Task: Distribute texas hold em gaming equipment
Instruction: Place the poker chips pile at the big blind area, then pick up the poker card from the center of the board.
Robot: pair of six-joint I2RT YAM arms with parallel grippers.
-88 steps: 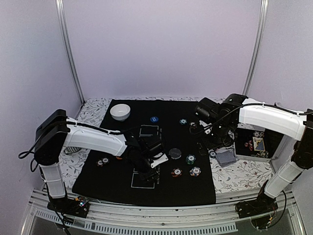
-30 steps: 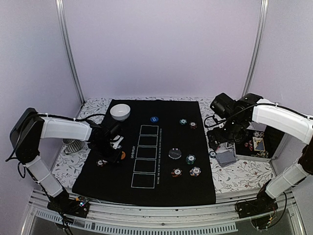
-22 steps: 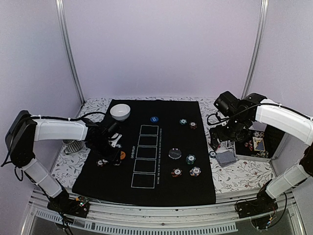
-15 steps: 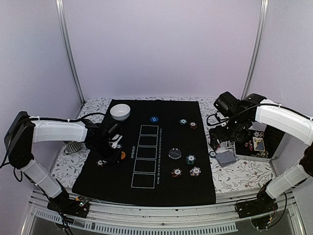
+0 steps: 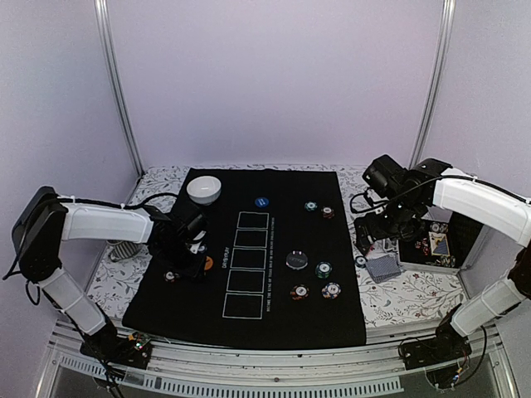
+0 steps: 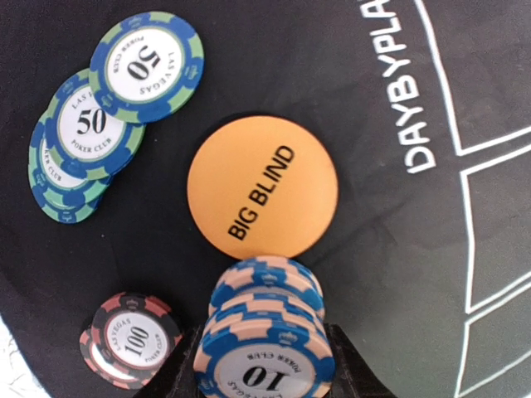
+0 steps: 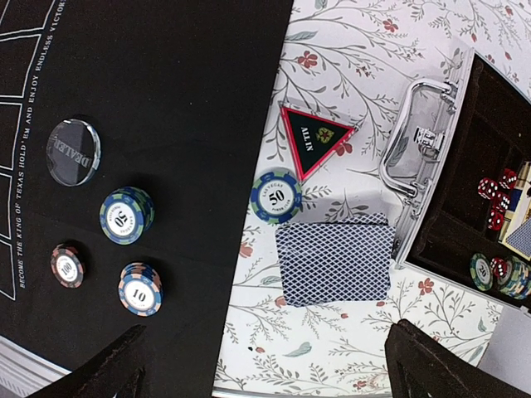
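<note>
- Nearest the arm bases, on the right half of the black mat [image 5: 249, 327], a "100" stack [image 7: 66, 265] and a "10" stack [image 7: 140, 288] sit side by side. A teal "50" stack [image 7: 126, 215] and the clear dealer disc [image 7: 73, 152] lie just beyond. This place looks supplied.
- Off the mat's right edge, on the flowered bench [image 7: 332, 50], the card deck [image 7: 333, 261] lies face down in one block. A lone "50" chip [image 7: 275, 196] sits just beside it, with the ALL IN triangle [image 7: 318, 138] a little farther. No card lies on the white rectangles, so I judge that dealing is left to do.
- The right claw [image 7: 267, 348] hangs above the deck, spread wide and grasping nothing.
- The open case [image 7: 465, 207] at the right holds more chips and red dice.
- On the mat's left side, the left claw [image 6: 264, 369] is clenched on a blue-and-peach "10" pile [image 6: 265, 348] just beside the orange BIG BLIND disc [image 6: 262, 186]. I cannot tell whether the pile rests on the mat.
- Around that disc lie a "100" pile [image 6: 133, 338] and fanned "50" chips [image 6: 87, 124], so this place looks close to done.
- Farthest are a blue disc [image 5: 262, 201], two small stacks [image 5: 310, 206] and the white bowl [image 5: 203, 189].
</note>
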